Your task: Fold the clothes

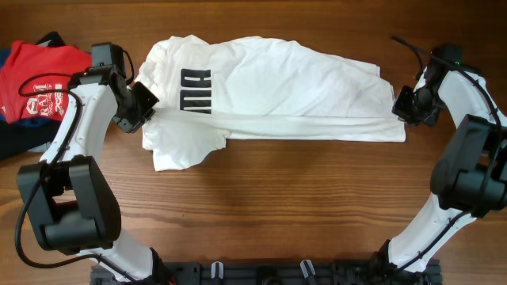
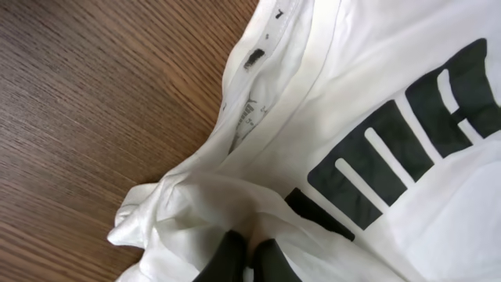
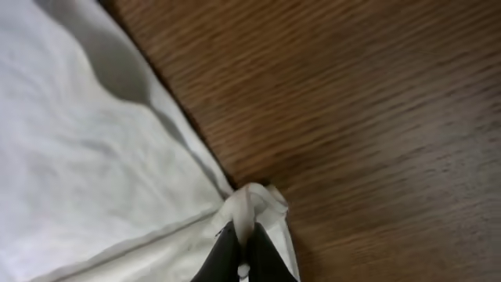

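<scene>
A white T-shirt (image 1: pixel 293 87) with black lettering lies stretched across the wooden table, folded lengthwise, one sleeve hanging toward the front left. My left gripper (image 1: pixel 145 101) is shut on the shirt's fabric near the collar; the left wrist view shows the collar (image 2: pixel 266 86), the black print (image 2: pixel 399 149) and my fingers (image 2: pixel 249 254) pinching cloth. My right gripper (image 1: pixel 402 105) is shut on the shirt's hem corner at the right end; in the right wrist view my fingers (image 3: pixel 244 252) pinch a bunched corner (image 3: pixel 254 205).
A red garment (image 1: pixel 36 75) with white print lies on dark blue clothing (image 1: pixel 20 138) at the far left edge. Bare wood table (image 1: pixel 301 198) lies in front of the shirt.
</scene>
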You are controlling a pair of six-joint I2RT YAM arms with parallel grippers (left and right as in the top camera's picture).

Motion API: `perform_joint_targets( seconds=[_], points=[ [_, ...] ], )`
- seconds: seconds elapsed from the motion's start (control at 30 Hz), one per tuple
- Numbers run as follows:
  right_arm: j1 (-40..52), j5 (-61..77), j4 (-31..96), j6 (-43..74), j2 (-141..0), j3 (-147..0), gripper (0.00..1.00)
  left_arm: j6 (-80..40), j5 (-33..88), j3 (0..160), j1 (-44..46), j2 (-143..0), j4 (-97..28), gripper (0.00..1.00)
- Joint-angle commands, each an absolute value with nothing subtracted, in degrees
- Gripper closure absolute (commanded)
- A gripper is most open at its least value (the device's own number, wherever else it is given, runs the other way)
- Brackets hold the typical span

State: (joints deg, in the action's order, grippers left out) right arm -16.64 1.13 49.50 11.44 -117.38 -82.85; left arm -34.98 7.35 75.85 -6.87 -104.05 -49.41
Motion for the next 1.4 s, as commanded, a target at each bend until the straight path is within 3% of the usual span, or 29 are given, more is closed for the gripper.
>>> perform_joint_targets(
  seconds=[0.0,0.1,0.4,0.43,0.47,0.5,0.53,0.6,0.7,0.8,1.13,1.37],
  points=[
    [-16.6,4.1,46.3,13.5,-118.1,-83.1,0.96,-37.2,6.6,76.0,-7.4,-104.6,-49.0,0.96],
    [-16.6,9.8,44.3,13.5,-118.1,-83.2,0.96,-37.1,6.6,75.9,-7.4,-104.8,-49.1,0.96],
    [-16.6,10.2,39.3,18.0,-118.1,-83.1,0.96,-37.2,6.7,75.9,-7.4,-104.9,-49.2,0.96],
    [-16.6,10.2,39.7,18.0,-118.1,-83.1,0.96,-37.1,7.3,75.9,-7.4,-104.9,-49.3,0.81],
    [-16.6,10.2,39.9,18.0,-118.1,-83.1,0.96,-37.1,8.2,76.0,-7.4,-104.9,-49.4,0.45],
    [-16.6,10.2,40.2,18.0,-118.1,-83.1,0.96,-36.9,8.6,76.0,-7.4,-104.9,-49.5,0.21],
    [-16.6,10.2,40.2,18.0,-118.1,-83.1,0.96,-36.6,9.0,76.0,-7.4,-104.9,-50.0,0.05],
    [-16.6,10.2,40.3,17.9,-118.1,-83.1,0.96,-36.4,11.2,76.0,-7.4,-104.8,-52.6,0.07],
    [-16.6,10.1,40.3,16.5,-118.1,-83.1,0.96,-36.2,15.0,76.0,-6.9,-104.8,-58.4,0.27],
    [-16.6,10.1,40.3,16.5,-118.1,-83.1,0.96,-33.5,16.1,76.0,-3.6,-104.8,-61.3,0.37],
    [-16.6,10.2,41.6,15.5,-118.1,-83.1,0.96,-31.7,2.3,75.9,14.7,-107.0,-57.3,0.37],
    [-16.6,10.2,41.9,15.0,-118.1,-83.1,0.96,-31.7,2.2,76.0,20.6,-112.6,-52.8,0.43]
  ],
)
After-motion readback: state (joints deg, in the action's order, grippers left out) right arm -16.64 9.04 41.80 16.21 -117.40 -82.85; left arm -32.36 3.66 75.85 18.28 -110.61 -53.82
